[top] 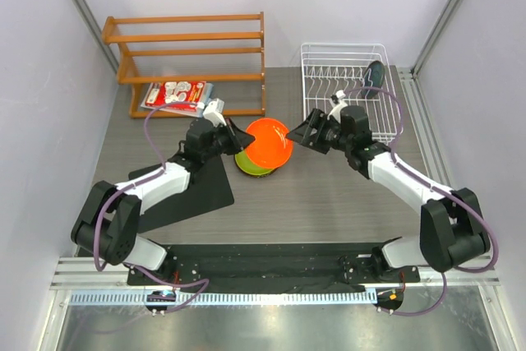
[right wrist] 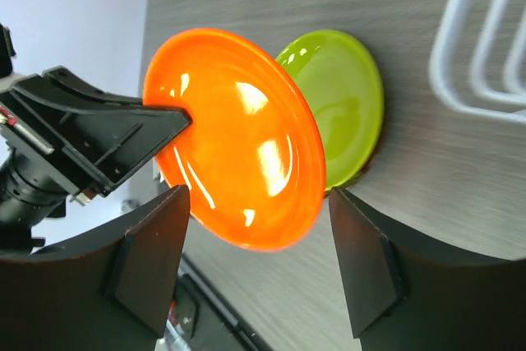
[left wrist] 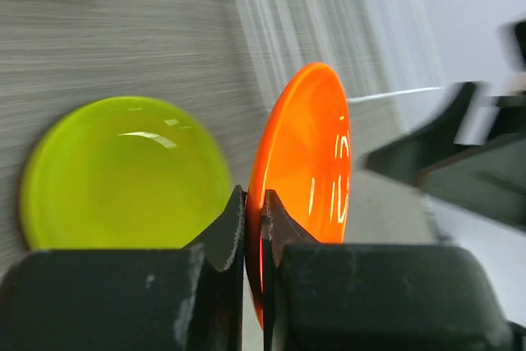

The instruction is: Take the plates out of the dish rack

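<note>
Left arm: is angling in from the near left toward the table centre. The left gripper (left wrist: 255, 203) is pinching the left rim of the orange plate (top: 267, 141), jaws nearly together, holding it tilted over the lime green plate (top: 253, 167).

Right arm: is angling in from the near right. The right gripper (top: 302, 129) is standing wide open at the orange plate's right edge, gripping nothing.

Dish rack (top: 316, 63): is sitting far right and holding the teal plate (top: 376, 73). In the left wrist view that plate is blurred and cut off.

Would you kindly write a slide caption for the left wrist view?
Left end effector shut on the orange plate, lime green plate beside it.
</note>
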You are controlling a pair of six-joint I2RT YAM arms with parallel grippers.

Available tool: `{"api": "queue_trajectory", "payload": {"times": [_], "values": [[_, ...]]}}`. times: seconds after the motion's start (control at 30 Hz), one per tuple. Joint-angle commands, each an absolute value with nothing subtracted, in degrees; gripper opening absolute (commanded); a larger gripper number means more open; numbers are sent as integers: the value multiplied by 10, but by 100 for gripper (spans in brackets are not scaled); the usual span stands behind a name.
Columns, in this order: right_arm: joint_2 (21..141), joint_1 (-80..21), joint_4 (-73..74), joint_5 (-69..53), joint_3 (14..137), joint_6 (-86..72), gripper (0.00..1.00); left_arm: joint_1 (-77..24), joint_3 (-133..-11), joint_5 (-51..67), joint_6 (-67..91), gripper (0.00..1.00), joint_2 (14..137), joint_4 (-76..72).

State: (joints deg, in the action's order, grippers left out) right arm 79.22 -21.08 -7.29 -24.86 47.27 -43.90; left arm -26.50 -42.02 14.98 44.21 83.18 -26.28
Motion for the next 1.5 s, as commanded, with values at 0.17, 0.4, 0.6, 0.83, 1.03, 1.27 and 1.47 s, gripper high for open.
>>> {"api": "queue_trajectory", "payload": {"times": [0.17, 0.4, 0.6, 0.83, 1.03, 1.27, 1.47], "values": [[720, -158, -5, -217, 514, -370, 75, -261, -465, 23, 358, 0, 854, -165], [726, -138, -4, -227, 518, -359, 75, -260, -501, 21, 361, 0, 925, -176], [733, -126, 14, -230, 524, -350, 75, -259, -525, 18, 375, 0, 962, -166], [742, -113, 34, -215, 540, -326, 75, -259, -518, 20, 378, 16, 963, -157], [757, -99, 75, -177, 589, -285, 75, -259, -498, 22, 379, 49, 951, -156], [781, -79, 126, -82, 660, -234, 78, -259, -490, 25, 362, 86, 922, -141], [834, -61, 157, 135, 742, -197, 84, -259, -490, 11, 349, 99, 873, -104]]}}
